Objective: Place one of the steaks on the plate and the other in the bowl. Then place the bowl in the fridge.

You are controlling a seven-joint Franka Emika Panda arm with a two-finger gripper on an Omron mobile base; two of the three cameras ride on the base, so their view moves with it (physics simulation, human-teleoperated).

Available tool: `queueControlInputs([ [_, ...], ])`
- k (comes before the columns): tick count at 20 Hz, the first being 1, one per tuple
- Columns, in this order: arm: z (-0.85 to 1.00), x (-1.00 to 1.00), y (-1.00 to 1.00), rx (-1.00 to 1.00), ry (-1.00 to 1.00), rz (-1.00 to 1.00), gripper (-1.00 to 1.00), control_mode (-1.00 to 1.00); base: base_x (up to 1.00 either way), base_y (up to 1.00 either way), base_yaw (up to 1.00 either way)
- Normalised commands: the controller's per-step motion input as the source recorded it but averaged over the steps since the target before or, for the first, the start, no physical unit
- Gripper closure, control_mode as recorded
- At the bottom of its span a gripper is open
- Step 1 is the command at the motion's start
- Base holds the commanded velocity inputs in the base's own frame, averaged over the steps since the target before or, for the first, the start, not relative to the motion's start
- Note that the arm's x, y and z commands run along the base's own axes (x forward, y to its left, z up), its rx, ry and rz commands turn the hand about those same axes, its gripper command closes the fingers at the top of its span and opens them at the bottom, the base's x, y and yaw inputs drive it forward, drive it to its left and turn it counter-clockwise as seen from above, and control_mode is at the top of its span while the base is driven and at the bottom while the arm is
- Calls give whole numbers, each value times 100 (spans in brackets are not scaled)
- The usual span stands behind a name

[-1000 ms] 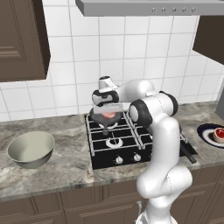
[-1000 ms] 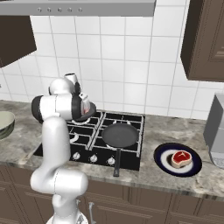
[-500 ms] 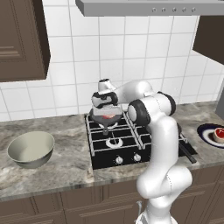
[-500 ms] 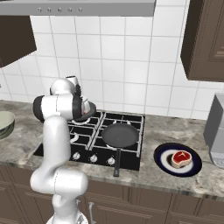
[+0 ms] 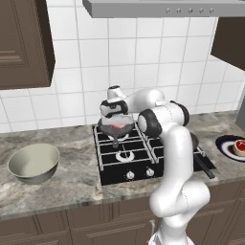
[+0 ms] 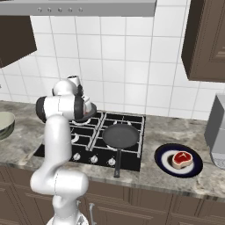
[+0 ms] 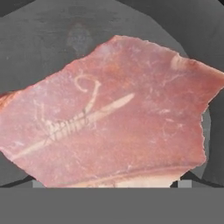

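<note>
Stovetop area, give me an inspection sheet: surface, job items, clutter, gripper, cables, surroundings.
Surface: grey marbled counter with a black gas hob set in it.
Job's things: one steak on the dark blue plate; the other steak in the rear-left frying pan; bowl upright on the counter left of the hob, nothing in it.
Clutter: a second frying pan, nothing in it.
Gripper: gripper open, low over the steak in the pan; contact cannot be told.
Cables: nothing seen.
Surroundings: white tiled wall, brown cabinets, range hood, grey appliance at the right edge.
</note>
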Motion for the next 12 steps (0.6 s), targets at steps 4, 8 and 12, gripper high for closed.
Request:
queueControlInputs([
  [4, 0, 1, 0, 0, 0, 0, -100, -100, 0, 0, 0],
  [8, 0, 0, 0, 0, 0, 0, 100, -100, 0, 0, 0],
  [12, 0, 0, 0, 0, 0, 0, 100, -100, 0, 0, 0],
])
